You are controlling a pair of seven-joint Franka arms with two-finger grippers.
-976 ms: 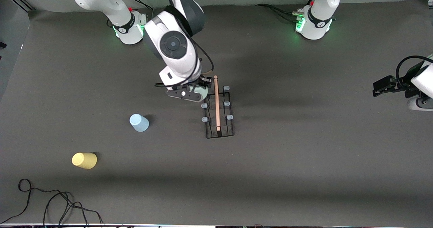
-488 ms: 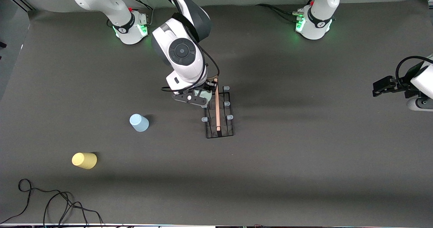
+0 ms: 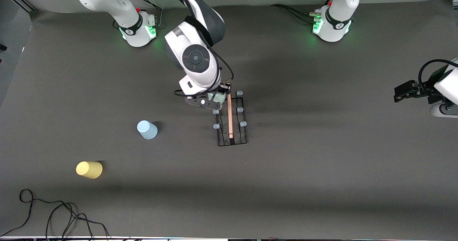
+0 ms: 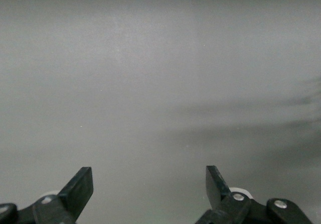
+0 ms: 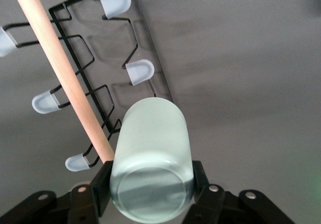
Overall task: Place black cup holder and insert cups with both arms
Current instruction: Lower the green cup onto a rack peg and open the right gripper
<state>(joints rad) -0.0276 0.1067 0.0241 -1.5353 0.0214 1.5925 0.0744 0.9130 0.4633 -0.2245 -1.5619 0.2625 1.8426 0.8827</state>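
Carried closer since a second earlier, the pale green cup [image 5: 151,158], pinched by the right gripper [image 3: 213,101], was held over the black cup holder [image 3: 232,141]; its wooden handle [image 5: 65,73] could be struck. At the table's edge, the left gripper [image 4: 149,194] waited, spread wide.

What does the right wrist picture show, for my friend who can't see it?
The right hand is shut on a pale green cup, held over the black cup holder beside its wooden handle. Grey-tipped pegs stick out below.
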